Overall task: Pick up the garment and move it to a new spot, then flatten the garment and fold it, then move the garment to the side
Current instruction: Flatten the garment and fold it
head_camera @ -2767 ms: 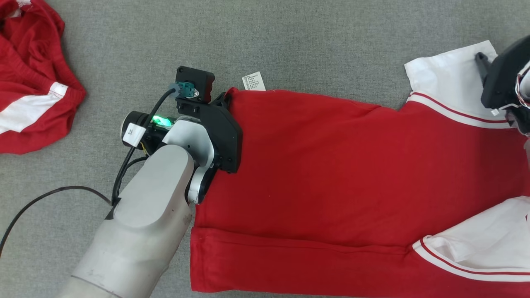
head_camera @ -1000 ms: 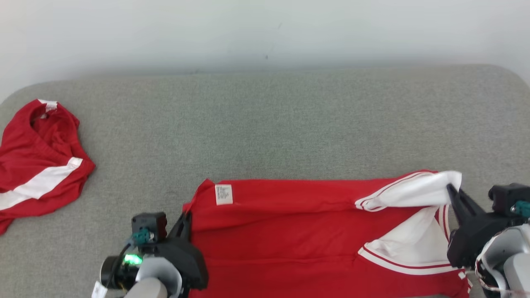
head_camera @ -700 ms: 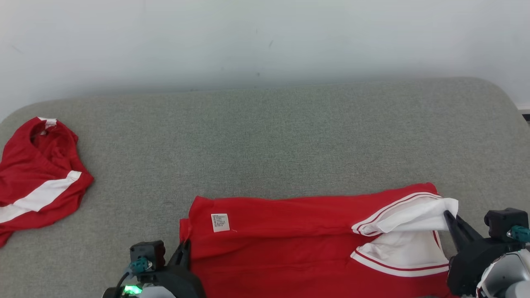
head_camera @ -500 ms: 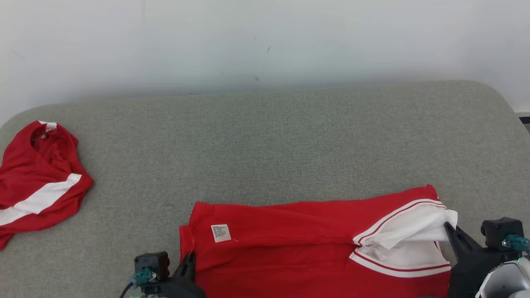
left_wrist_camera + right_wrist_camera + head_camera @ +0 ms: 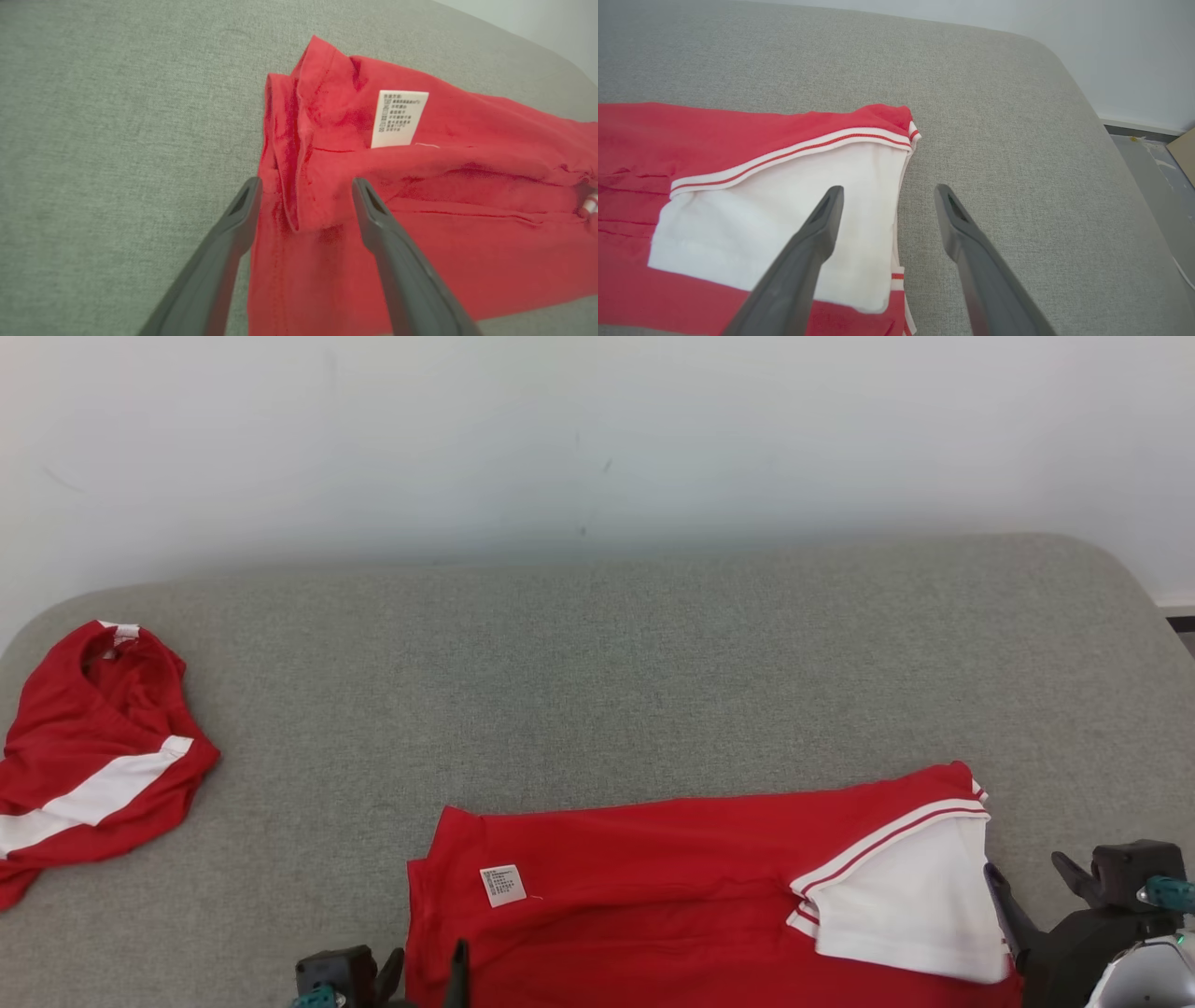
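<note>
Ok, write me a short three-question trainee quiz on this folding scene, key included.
1. Fill in: in the head view, the crumpled garment lies at the grey surface's ___ end.
2. The white care label sits: A) near the folded garment's left end, B) at its right end, C) on the crumpled garment.
3. True or false: the left tool is clamped on the folded garment.
Key: 1 left; 2 A; 3 false, the left tool and the right tool both stand open.
</note>
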Tool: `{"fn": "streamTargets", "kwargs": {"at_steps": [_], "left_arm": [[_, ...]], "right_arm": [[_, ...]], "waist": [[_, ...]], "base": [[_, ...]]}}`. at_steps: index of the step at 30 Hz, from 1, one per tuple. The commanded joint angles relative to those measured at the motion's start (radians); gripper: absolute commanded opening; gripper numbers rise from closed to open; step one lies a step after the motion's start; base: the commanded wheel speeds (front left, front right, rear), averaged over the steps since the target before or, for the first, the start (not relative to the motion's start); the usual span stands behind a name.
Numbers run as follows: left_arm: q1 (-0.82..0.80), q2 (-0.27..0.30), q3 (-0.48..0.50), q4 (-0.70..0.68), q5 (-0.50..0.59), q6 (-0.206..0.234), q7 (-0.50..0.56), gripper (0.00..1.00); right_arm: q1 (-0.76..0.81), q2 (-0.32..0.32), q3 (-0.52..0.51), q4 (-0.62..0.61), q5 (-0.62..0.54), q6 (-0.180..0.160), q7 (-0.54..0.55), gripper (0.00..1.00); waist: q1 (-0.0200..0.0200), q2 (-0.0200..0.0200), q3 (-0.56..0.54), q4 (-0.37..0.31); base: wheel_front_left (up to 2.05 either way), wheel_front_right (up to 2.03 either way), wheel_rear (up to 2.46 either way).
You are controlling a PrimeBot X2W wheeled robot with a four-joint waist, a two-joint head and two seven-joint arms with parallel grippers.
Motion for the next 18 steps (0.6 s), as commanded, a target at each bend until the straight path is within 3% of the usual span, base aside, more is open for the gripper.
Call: {"fn": "streamTargets", "kwargs": {"at_steps": [1, 11, 18], "left_arm": [[0.015, 0.005, 0.007, -0.011, -0.002, -0.001, -0.018, 1.0], [0.059, 0.041, 0.071, -0.085, 0.028, -0.108, -0.18, 1.0], [0.113, -0.004, 0.289, -0.239, 0.184, -0.191, -0.185, 1.0]], "right_arm": [[0.007, 0.006, -0.011, -0.006, 0.01, -0.003, 0.004, 1.0], [-0.007, 0.066, -0.085, -0.004, 0.071, -0.003, 0.087, 1.0], [-0.05, 0.085, -0.123, 0.065, 0.103, -0.003, 0.135, 1.0]], "waist": [[0.0001, 0.0001, -0.007, 0.001], [0.0001, 0.0001, -0.032, 0.025], [0.0001, 0.0001, -0.026, 0.042]], "base": [[0.0, 0.0, 0.0], [0.0, 0.0, 0.0], [0.0, 0.0, 0.0]]}}
